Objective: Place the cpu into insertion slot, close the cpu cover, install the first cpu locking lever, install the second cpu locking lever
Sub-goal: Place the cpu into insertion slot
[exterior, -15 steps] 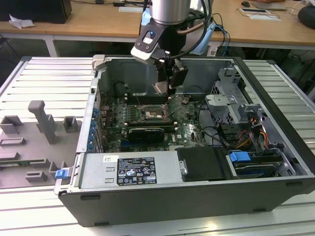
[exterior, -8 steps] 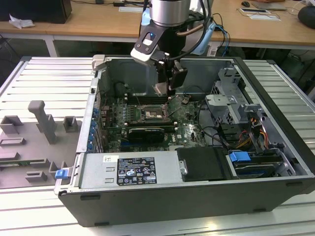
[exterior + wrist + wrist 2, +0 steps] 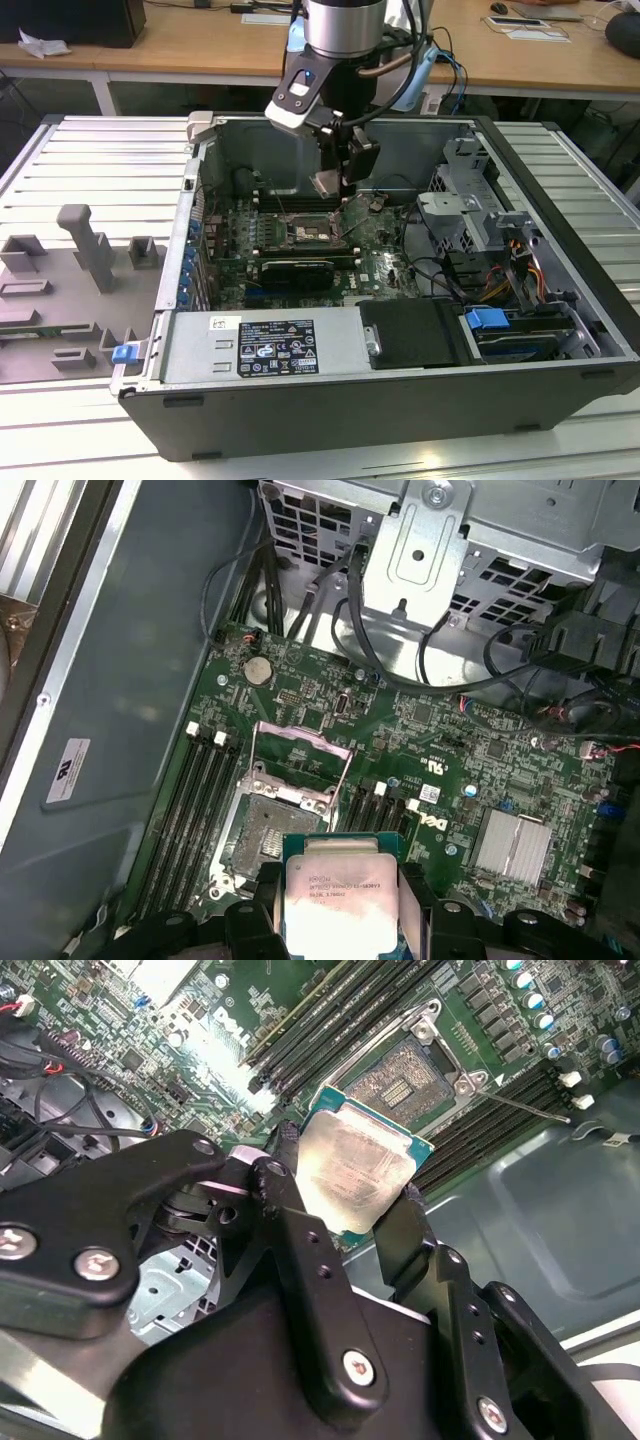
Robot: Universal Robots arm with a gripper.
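- The cpu (image 3: 360, 1175) is held in the pincer (image 3: 350, 1175), with its silver-grey top showing in both wrist views (image 3: 335, 905).
- The pincer is clamped on the cpu. One black finger (image 3: 285, 1160) presses on one edge of the chip and the other finger on the opposite edge.
- In the exterior view the pincer (image 3: 335, 182) hangs inside the open computer case (image 3: 400, 410), above the green circuit board (image 3: 385, 270). The chip is clear of the board there.
- The insertion slot (image 3: 268, 835) is bare, so its dark pin field shows. In the first wrist view the chip hangs near one edge of the slot and is not inside it.
- The cpu cover (image 3: 300, 738) stands raised at the far edge of the slot.
- A thin metal lever (image 3: 530, 1107) sticks out free beside the slot.
- Long memory slots (image 3: 195, 790) run along both sides of the slot.
- The case lies open side up on the slatted metal bench (image 3: 90, 150).
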